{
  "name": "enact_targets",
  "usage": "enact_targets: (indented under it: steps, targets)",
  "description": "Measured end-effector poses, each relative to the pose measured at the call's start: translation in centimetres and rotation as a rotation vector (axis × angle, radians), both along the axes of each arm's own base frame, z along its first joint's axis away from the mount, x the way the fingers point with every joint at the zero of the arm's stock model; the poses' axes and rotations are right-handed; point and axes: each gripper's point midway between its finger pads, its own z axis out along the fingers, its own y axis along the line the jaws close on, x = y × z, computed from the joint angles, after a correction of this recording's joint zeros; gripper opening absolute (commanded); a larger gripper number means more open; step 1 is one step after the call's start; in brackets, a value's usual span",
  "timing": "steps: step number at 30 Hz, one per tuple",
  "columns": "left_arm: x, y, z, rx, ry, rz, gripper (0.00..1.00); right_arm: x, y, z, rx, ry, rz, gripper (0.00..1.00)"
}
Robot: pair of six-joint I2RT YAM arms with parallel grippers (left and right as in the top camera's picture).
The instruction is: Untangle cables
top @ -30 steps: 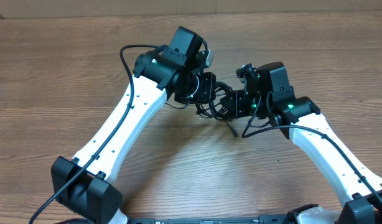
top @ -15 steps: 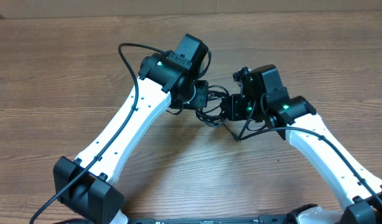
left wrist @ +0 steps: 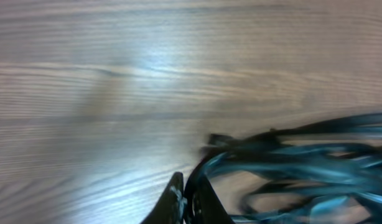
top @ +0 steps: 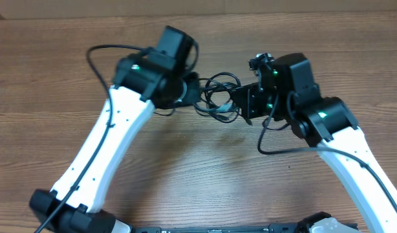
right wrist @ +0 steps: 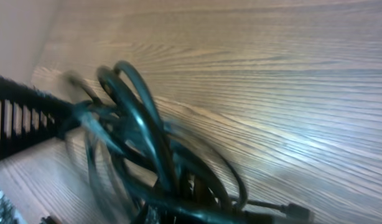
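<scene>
- The cables (top: 218, 97) are a tangle of thin black loops between the two sets of jaws, touching both, above the wooden surface (top: 185, 168).
- The left arm (top: 101, 149) reaches in from one side and the right arm (top: 347, 149) from the other, so the left jaws and right jaws face each other with only the tangle between them.
- Left jaws: in the left wrist view their tips show as two slim slivers at the bottom edge, close together, with a dark cord coming out of the narrow gap. They are clamped on the cables (left wrist: 284, 162).
- From the left jaws the bundle runs ahead and off to the side as several blurred strands lying nearly parallel, above the surface.
- Right jaws: in the right wrist view little of them shows. The cables (right wrist: 141, 155) gather into a knot just where the jaws sit at the bottom edge, and the jaws appear clamped on it.
- Ahead of the right jaws the loops fan upward and overlap, blurred.
- A small plug (right wrist: 297, 213) on a thin cord lies just beside the right jaws, high over the surface.
- A ribbed black bar (right wrist: 23, 121) comes in from the far side of the tangle and meets it. I cannot tell what it belongs to.
</scene>
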Motion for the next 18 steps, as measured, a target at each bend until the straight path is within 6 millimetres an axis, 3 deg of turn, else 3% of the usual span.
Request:
enact_targets:
  steps: [4, 6, 8, 10, 13, 14, 18]
  targets:
    - [0.9, 5.4, 0.4, 0.061, 0.002, 0.174, 0.04, -0.9, -0.9, 2.4, 0.019, -0.063, -0.020, 0.04]
    - [1.4, 8.9, 0.2, 0.142, -0.007, 0.276, 0.04, -0.9, -2.5, 3.5, 0.003, -0.104, -0.074, 0.04]
    - [1.9, 11.2, 0.3, 0.181, -0.017, 0.346, 0.04, -0.7, -4.2, 4.6, -0.014, -0.150, -0.137, 0.04]
    - [2.0, 11.8, 0.4, 0.202, -0.026, 0.367, 0.04, -0.9, -4.8, 5.2, -0.025, -0.171, -0.160, 0.04]
    - [2.1, 12.2, 0.5, 0.226, -0.037, 0.375, 0.04, -1.6, -3.6, 5.2, 0.013, -0.156, -0.080, 0.05]
    - [2.1, 12.4, 0.5, 0.230, -0.039, 0.380, 0.04, -2.1, -3.0, 5.2, 0.030, -0.154, -0.031, 0.21]
    - [2.2, 13.0, 0.5, 0.248, -0.043, 0.397, 0.04, -3.0, -1.8, 5.1, 0.047, -0.151, 0.081, 0.21]
